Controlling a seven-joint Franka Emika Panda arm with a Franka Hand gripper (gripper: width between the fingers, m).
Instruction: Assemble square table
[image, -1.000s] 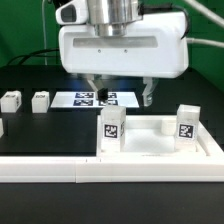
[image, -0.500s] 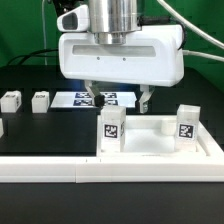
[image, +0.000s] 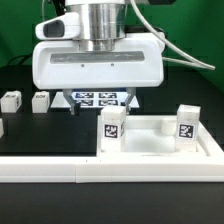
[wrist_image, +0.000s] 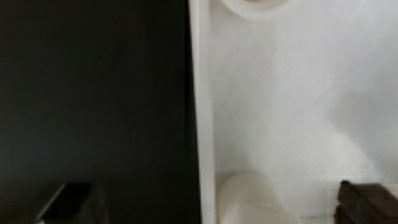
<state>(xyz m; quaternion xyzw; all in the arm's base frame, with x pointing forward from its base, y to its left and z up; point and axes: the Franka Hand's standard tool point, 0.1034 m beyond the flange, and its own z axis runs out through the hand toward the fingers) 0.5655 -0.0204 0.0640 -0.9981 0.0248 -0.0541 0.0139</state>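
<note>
Shifted toward the exterior view's left since a second ago: arm head and tool (image: 104, 101), now hanging over the table top's left edge. Tool jaws spread to full width, nothing between them, nothing held.

Wrist view: one fingertip (wrist_image: 66, 203) over dark worktop, the other over white plastic, the top's edge running between them. Round socket (wrist_image: 260, 6) in sight.

Table top lies toward the exterior view's right, just behind the white rail (image: 50, 170). One tagged leg (image: 111, 128) upright at its corner, second leg (image: 186, 122) upright farther right. Two loose legs (image: 40, 100) on the worktop, exterior view's left. Marker board (image: 100, 97) partly hidden behind the tool.
</note>
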